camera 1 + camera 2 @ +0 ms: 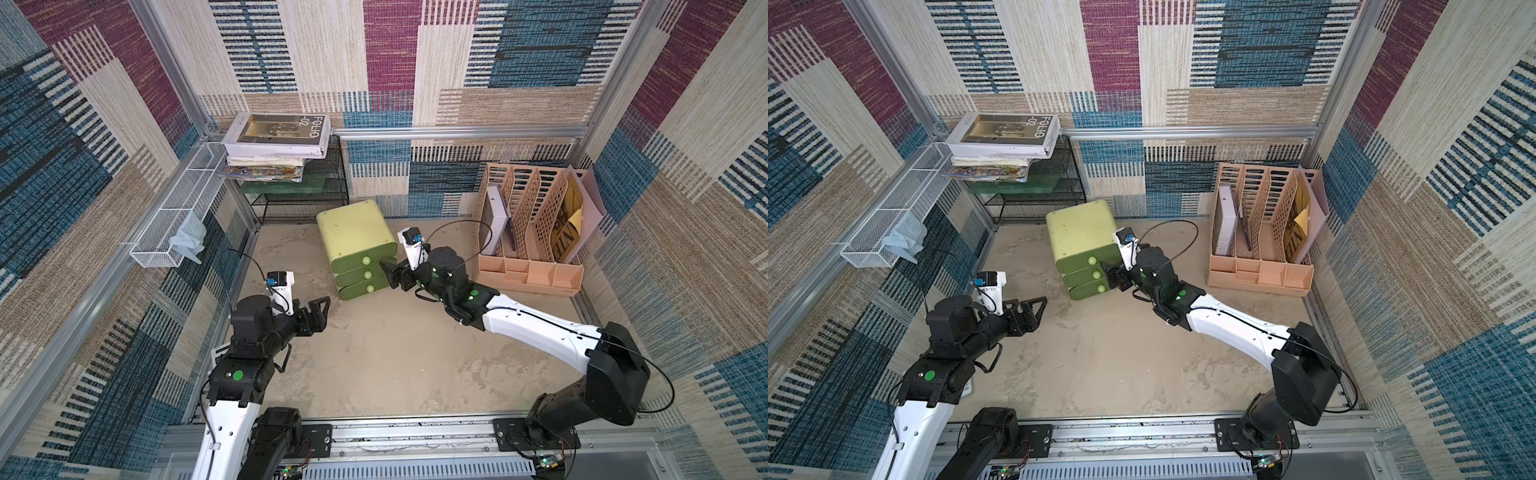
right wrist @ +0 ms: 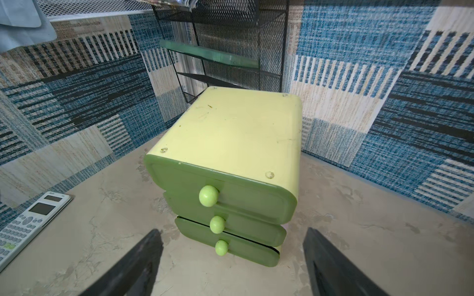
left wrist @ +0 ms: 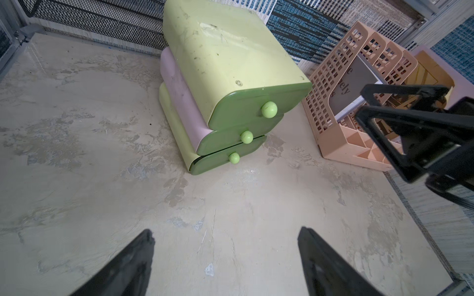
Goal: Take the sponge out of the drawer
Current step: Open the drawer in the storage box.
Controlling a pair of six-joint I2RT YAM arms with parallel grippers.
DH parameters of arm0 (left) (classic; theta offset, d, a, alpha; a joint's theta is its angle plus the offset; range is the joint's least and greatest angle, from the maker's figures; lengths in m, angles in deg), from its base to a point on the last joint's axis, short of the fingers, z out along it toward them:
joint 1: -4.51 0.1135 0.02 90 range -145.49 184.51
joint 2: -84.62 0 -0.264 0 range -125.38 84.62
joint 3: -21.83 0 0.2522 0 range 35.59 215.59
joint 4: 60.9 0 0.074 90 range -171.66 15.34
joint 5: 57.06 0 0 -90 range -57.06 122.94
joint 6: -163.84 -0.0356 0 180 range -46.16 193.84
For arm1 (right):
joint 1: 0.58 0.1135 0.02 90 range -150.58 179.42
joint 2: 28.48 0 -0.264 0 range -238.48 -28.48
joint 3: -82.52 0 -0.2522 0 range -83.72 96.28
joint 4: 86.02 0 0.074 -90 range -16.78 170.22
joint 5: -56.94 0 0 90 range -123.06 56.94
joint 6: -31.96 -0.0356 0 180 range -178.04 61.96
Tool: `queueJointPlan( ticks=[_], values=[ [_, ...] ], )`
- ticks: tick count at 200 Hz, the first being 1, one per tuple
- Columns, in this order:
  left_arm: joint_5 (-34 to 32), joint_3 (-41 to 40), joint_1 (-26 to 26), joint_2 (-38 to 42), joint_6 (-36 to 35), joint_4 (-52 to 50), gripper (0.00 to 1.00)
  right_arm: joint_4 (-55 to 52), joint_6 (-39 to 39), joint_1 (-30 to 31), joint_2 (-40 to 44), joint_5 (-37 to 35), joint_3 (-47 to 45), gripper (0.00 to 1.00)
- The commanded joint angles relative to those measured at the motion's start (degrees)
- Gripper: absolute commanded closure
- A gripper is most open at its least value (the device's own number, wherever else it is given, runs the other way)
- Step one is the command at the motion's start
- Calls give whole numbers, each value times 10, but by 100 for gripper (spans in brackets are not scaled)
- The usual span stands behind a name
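While the sponge is out of sight in every view, the green drawer unit [image 1: 357, 237] stands toward the back of the beige tabletop [image 1: 395, 365], its three dark green drawer fronts pushed in, each with a round pale green knob. In the right wrist view the top drawer [image 2: 246, 200], middle drawer [image 2: 254, 229] and bottom drawer [image 2: 254, 252] stack one under another; a thin dark gap shows at the edge of the bottom one. The right arm [image 1: 536, 326] reaches toward the unit, and the right jaws stand wide with nothing between them, just in front of the drawer fronts and, seen from the left wrist, apart from them. The left arm [image 1: 245, 376] hangs over bare tabletop, well apart from the unit; the left jaws are wide and hold nothing. A peach file organiser [image 1: 532, 266] sits to the right of the unit, a black mesh shelf [image 1: 307, 203] carrying a stack of books [image 1: 278, 137] stands behind it, a white wire basket [image 1: 166, 224] with a pale blue cloth [image 1: 189, 241] hangs on the left wall, and a calculator [image 2: 28, 225] lies on the tabletop
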Motion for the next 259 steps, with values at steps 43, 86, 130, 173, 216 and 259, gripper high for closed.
queueJointPlan(
  ticks=[43,86,130,173,216,259],
  values=[
    [-17,1,0,-8,-10,7,10,-23,-14,14,-93,-29,81,18],
    [-17,2,0,-10,-11,7,10,-33,-23,20,-123,-33,101,27],
    [-16,1,1,-9,-11,7,10,-42,-46,26,-151,-51,129,29],
    [-15,1,1,-9,-12,8,10,-39,-72,30,-180,-67,147,33],
    [-14,1,1,-8,-13,9,10,-33,-85,38,-206,-84,164,36],
    [-13,1,1,-8,-14,9,9,-24,-98,42,-215,-109,167,42]
  ],
)
